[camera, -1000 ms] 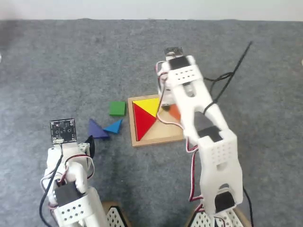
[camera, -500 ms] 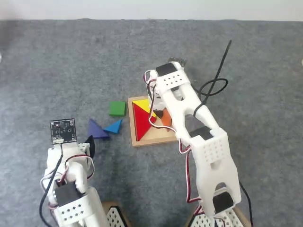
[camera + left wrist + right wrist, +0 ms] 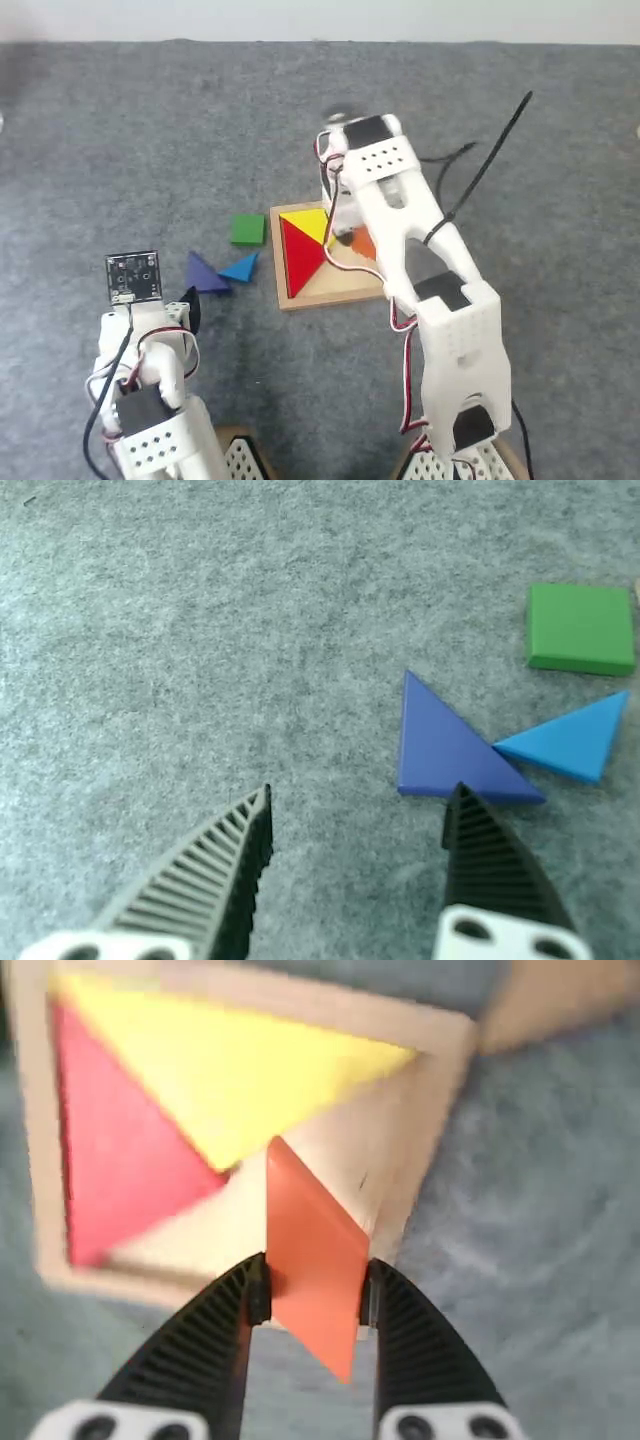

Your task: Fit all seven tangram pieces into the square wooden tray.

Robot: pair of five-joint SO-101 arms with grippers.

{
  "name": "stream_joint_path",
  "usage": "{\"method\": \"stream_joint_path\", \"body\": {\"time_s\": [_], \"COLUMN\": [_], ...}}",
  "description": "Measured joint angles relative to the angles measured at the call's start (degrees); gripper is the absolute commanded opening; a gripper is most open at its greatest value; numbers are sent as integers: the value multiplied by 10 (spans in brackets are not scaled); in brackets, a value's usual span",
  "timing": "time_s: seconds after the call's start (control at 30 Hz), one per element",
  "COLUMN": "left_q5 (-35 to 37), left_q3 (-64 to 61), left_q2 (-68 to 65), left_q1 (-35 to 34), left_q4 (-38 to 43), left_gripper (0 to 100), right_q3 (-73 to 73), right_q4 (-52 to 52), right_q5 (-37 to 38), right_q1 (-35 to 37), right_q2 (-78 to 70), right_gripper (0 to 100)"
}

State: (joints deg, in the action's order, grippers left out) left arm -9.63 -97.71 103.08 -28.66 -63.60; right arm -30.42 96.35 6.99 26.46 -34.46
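Note:
The square wooden tray (image 3: 330, 292) lies mid-table and holds a red triangle (image 3: 303, 255) and a yellow triangle (image 3: 312, 222). My right gripper (image 3: 313, 1285) is shut on an orange parallelogram (image 3: 312, 1250), held tilted over the tray's bare floor near its rim (image 3: 440, 1110), beside the yellow triangle (image 3: 230, 1090) and the red triangle (image 3: 120, 1170). From above, the orange parallelogram (image 3: 363, 240) peeks out under the right arm. On the carpet left of the tray lie a green square (image 3: 248, 230), a dark blue triangle (image 3: 205, 272) and a light blue triangle (image 3: 240, 267). My left gripper (image 3: 360, 810) stands open just short of the dark blue triangle (image 3: 440, 750).
Grey carpet covers the whole table. The light blue triangle's tip touches the dark blue one's long side, with the green square (image 3: 580, 628) just beyond. A tan shape (image 3: 550, 1000) lies past the tray's corner. Both arm bases stand at the near edge.
The right arm swung left over the tray, then back toward the tray's far right part, keeping the orange parallelogram in its grip. The left arm and loose pieces stayed still.

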Motion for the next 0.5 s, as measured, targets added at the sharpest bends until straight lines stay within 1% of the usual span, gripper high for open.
{"method": "stream_joint_path", "body": {"time_s": [0.1,0.2,0.3,0.43,0.5], "left_q5": [0,0,0,0,0], "left_q3": [0,0,0,0,0], "left_q2": [0,0,0,0,0], "left_q1": [0,0,0,0,0], "left_q4": [0,0,0,0,0], "left_gripper": [269,269,269,269,269], "right_q3": [0,0,0,0,0], "right_q4": [21,24,12,-11,-12], "right_q5": [179,327,442,582,629], "right_q1": [12,26,35,44,44], "right_q2": [0,-7,-12,-13,-13], "right_gripper": [46,44,42,10,17]}}
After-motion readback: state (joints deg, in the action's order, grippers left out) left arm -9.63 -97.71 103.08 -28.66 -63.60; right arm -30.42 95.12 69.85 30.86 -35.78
